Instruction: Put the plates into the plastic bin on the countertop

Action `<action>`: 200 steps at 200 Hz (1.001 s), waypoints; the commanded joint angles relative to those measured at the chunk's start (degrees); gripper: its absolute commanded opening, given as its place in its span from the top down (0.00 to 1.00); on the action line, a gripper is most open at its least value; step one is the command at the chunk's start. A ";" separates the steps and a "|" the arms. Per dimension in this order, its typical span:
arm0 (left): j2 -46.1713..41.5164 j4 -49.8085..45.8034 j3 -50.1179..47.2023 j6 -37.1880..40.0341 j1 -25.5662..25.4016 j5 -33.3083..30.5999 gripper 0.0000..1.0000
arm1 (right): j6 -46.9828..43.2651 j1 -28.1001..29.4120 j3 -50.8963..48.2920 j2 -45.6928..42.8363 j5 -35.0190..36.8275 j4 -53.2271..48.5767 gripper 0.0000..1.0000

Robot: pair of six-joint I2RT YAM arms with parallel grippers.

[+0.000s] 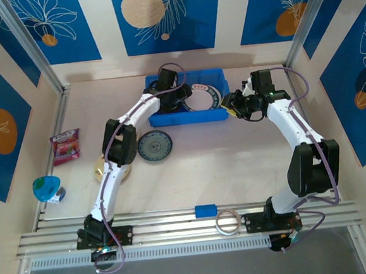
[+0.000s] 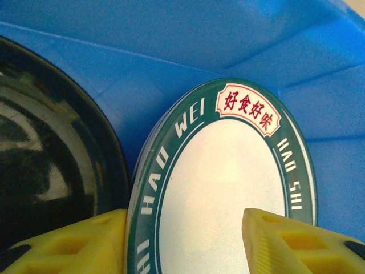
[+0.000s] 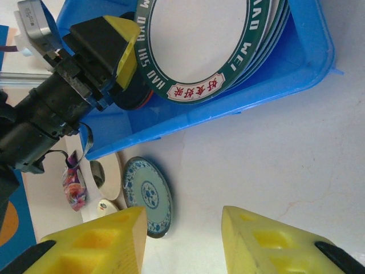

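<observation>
Left wrist view: left pincer (image 2: 183,212) spread; green-rimmed plate (image 2: 222,171) at its twelve o'clock, inside plastic bin (image 2: 171,45); right pincer (image 3: 182,208) spread.

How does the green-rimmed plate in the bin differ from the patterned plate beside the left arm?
The green-rimmed plate lies inside the blue bin; the patterned plate sits on the countertop, outside it. The green-rimmed plate has a plain white centre with a lettered band; the patterned plate is decorated all over. Both are round.
</observation>
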 commanded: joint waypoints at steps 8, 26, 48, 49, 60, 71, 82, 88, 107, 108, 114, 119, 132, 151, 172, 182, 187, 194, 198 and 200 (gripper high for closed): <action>1.44 -3.19 3.99 1.61 -0.55 -1.59 0.45 | -1.14 0.47 1.58 0.99 0.04 -1.82 0.60; 2.23 -3.39 4.91 1.29 -0.69 -1.30 0.45 | -1.06 0.65 1.59 1.20 0.04 -1.71 0.60; 3.17 -2.73 6.07 0.64 -0.97 -0.50 0.45 | -1.06 0.78 1.71 1.46 -0.20 -1.82 0.60; 3.22 -2.73 6.14 0.64 -0.98 -0.49 0.45 | -1.06 0.81 1.72 1.47 -0.16 -1.86 0.60; 3.78 -2.97 7.02 0.64 -1.08 -0.20 0.46 | -1.15 0.77 1.68 1.39 -0.05 -1.99 0.60; 4.28 -2.77 7.50 0.49 -1.17 0.01 0.45 | -1.31 0.72 1.68 1.38 -0.08 -2.06 0.61; 4.59 -2.67 7.77 0.21 -1.21 0.35 0.46 | -1.41 0.73 1.77 1.40 -0.13 -2.40 0.60; 4.60 -2.71 7.75 0.20 -1.26 0.50 0.46 | -1.50 0.67 1.78 1.38 -0.18 -2.54 0.61; 3.76 -2.47 7.62 1.28 -1.30 0.71 0.47 | -1.70 0.83 1.08 0.61 -0.54 -1.17 0.61; 3.65 -2.42 7.62 1.40 -1.33 0.64 0.47 | -1.69 0.83 1.01 0.56 -0.55 -1.00 0.61; 2.90 -2.08 7.26 2.02 -1.35 0.55 0.47 | -1.59 0.89 0.71 0.34 -0.88 -0.20 0.61; 2.09 -1.56 6.69 2.78 -1.45 0.27 0.46 | -1.51 1.05 0.45 0.10 -1.01 0.41 0.61; -0.39 0.34 4.90 3.98 -1.70 -0.42 0.43 | -1.50 1.56 0.42 -0.17 -1.34 1.46 0.62; -3.51 1.42 4.10 5.97 -2.11 -1.06 0.42 | -1.05 2.84 -0.99 -1.57 -1.55 4.99 0.62; -6.81 0.81 3.78 7.23 -2.13 -0.75 0.42 | -0.31 4.43 -2.22 -3.46 -1.16 8.11 0.60; -8.85 0.42 3.09 7.74 -2.06 -0.85 0.42 | -0.28 5.20 -1.96 -3.85 -0.57 8.13 0.59; -10.23 0.59 2.26 7.96 -2.04 -0.88 0.42 | -0.20 5.58 -2.04 -4.11 -0.31 8.33 0.57; -12.41 1.30 0.57 8.22 -2.05 -0.78 0.42 | -0.11 6.08 -2.40 -4.52 -0.22 8.84 0.56; -13.71 1.75 -0.70 8.36 -2.13 -0.75 0.42 | -0.03 6.40 -2.64 -4.77 -0.09 9.06 0.55; -14.37 2.04 -1.36 8.44 -2.11 -0.75 0.42 | 0.01 6.55 -2.72 -4.84 -0.04 9.20 0.55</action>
